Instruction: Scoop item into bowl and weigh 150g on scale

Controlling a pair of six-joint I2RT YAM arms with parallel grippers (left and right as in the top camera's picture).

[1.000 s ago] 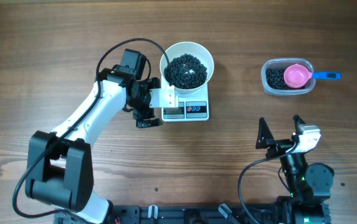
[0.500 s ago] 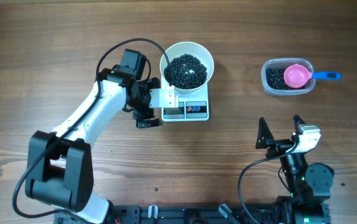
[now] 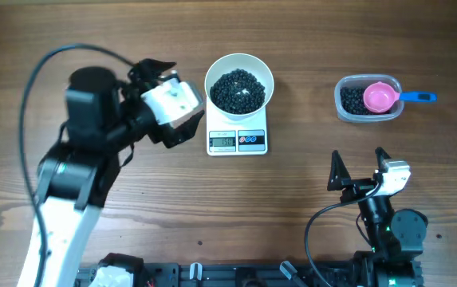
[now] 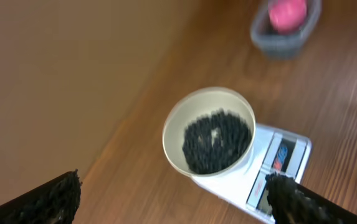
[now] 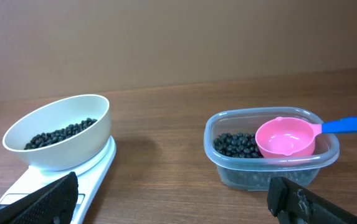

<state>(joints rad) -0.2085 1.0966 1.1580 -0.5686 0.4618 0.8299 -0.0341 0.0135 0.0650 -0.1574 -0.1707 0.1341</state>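
Black beans heap in the white bowl sitting on the scale, its display too small to read, as the weighing step appears in hand; the left hand hovers just beside it, fingers apart and empty, the right hand likewise apart, well off on the surface. Any top-up would likely mean taking the pink scoop, lying in the bean tub, by its blue handle

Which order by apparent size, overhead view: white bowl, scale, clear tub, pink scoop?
1. white bowl and scale: about equal in width. The scale is half hidden under the bowl, so they stay unranked.
2. clear tub
3. pink scoop
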